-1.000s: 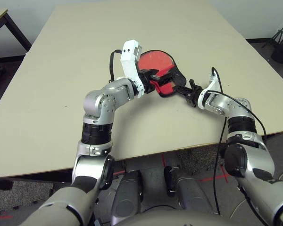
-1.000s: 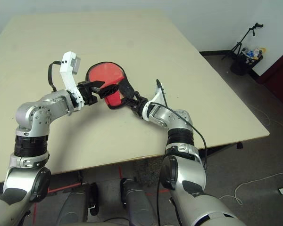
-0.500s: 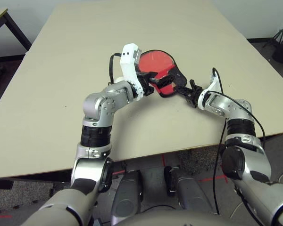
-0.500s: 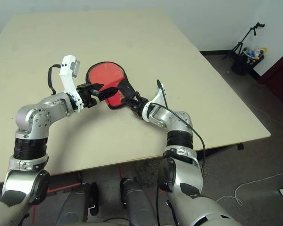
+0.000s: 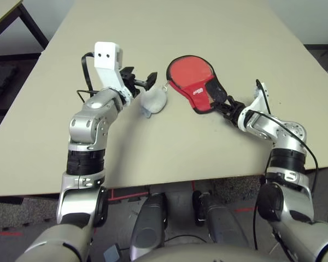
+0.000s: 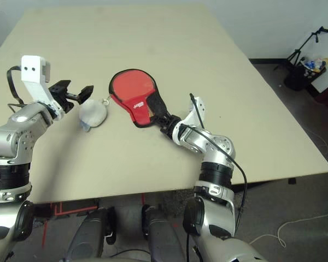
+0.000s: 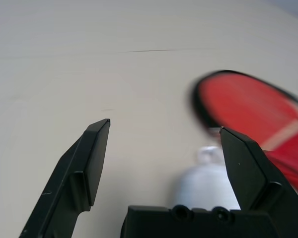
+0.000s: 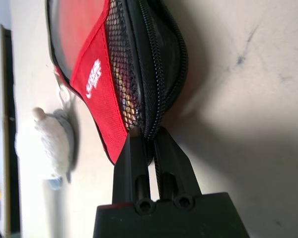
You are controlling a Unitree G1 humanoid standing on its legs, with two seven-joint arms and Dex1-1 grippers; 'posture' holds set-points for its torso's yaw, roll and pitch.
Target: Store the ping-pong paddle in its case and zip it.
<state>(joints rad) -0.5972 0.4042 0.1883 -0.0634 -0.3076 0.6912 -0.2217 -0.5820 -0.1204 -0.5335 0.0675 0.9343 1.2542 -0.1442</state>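
Black fingers of the right gripper (image 8: 148,131) are clamped on the zipper edging (image 8: 156,84) at the narrow end of the red fabric case (image 5: 194,90), a strip of it pinched between their tips. The left gripper (image 7: 165,125) has its two fingers spread wide with nothing between them, over on the robot's left, well apart from the case. That case lies on the table between the two arms, its rounded end pointing away from the robot and somewhat leftward, its logo (image 8: 93,78) facing up. Beside the logo is a dark mesh pocket (image 8: 123,74), along the edge nearer the right arm. The round part shows a smooth red surface, the rubber of the ping-pong paddle inside. Close to the left gripper sits a white fluffy ball (image 6: 93,113), with a small ring (image 6: 105,101) reaching to the case's edge. Farther out, past the pale table (image 6: 235,131) on the robot's right, a black bin (image 6: 296,79) stands on the floor by a tripod (image 6: 298,53).
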